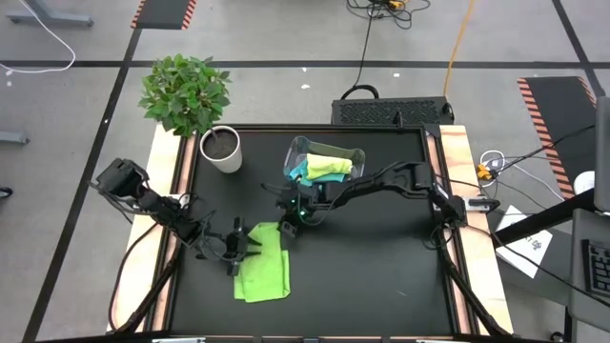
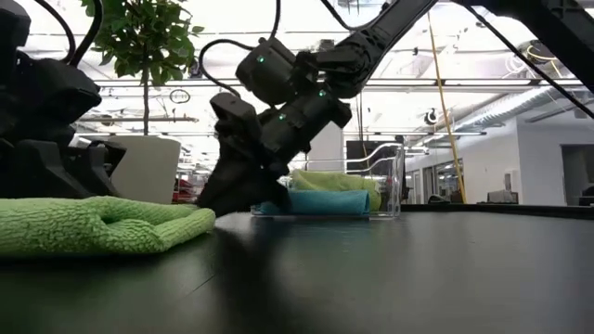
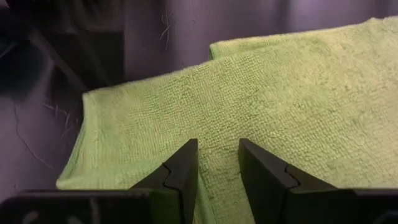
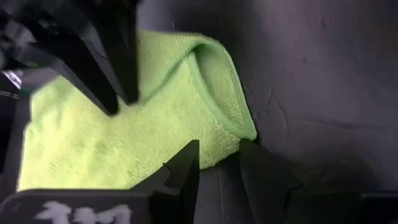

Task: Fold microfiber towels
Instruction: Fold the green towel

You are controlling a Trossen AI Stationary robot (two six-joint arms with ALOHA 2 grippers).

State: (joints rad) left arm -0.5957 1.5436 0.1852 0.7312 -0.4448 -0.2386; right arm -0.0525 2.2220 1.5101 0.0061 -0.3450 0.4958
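1. The bright green towel (image 1: 264, 274) lies on the black table (image 1: 381, 267), in the left-centre part near the front edge. It is folded into an elongated rectangle. Its long axis runs from the far side of the table toward the near side, slightly tilted, with the near end shifted a little to the right in the high view.
2. Its surface is a fine looped microfiber pile. In the right wrist view, one far corner shows a rolled double layer with a rounded fold edge (image 4: 217, 81). In the low view it sits as a low, soft mound (image 2: 93, 225).
3. The left gripper (image 1: 238, 246) is at the towel's left edge. Its fingers (image 3: 183, 171) stand slightly apart over the cloth; whether they pinch it cannot be told.
4. The right gripper (image 1: 285, 232) is at the towel's far right corner. Its fingers (image 4: 186, 165) stand slightly apart at the cloth edge; a grip cannot be confirmed.
5. The pale yellow-green towel (image 1: 329, 165) and the turquoise blue towel (image 1: 301, 171) lie bunched in the clear plastic bin (image 1: 297, 148) at the far centre of the table.
6. A potted plant (image 1: 221, 148) stands at the far left corner.
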